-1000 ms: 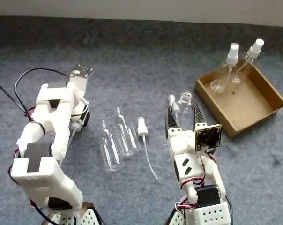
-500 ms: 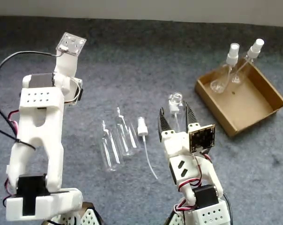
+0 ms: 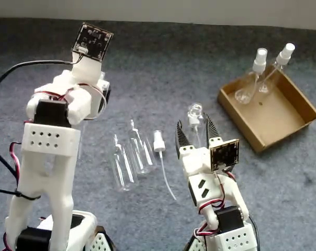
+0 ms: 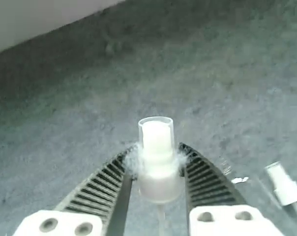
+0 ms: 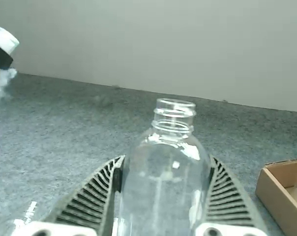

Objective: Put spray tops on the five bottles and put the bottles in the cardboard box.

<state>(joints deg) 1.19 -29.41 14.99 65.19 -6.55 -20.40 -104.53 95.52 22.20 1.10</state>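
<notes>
Between the right pincer fingers, closed on its body, a clear bottle stands upright with its threaded neck open and free above the grip. It looks empty, thin-walled and smooth, so I judge it light, apt to slip or dent under a hard squeeze, and best held as it is, round the broad body below the shoulder. The left pincer is clamped on a white spray top at its collar, with the nozzle end standing clear of the fingertips, raised above the grey worktop. That part seems small, stiff and nearly weightless. Its thin dip tube is likely bendy, so a hold at the collar that leaves the tube hanging free suits threading it into a neck. Over at the far right, the cardboard box is shallow and open, and holds two capped bottles leaning against its far wall, with bare floor left beside them. Two more bottles lie side by side on the worktop between the arms, seemingly uncapped, with a loose spray top just beside them.
</notes>
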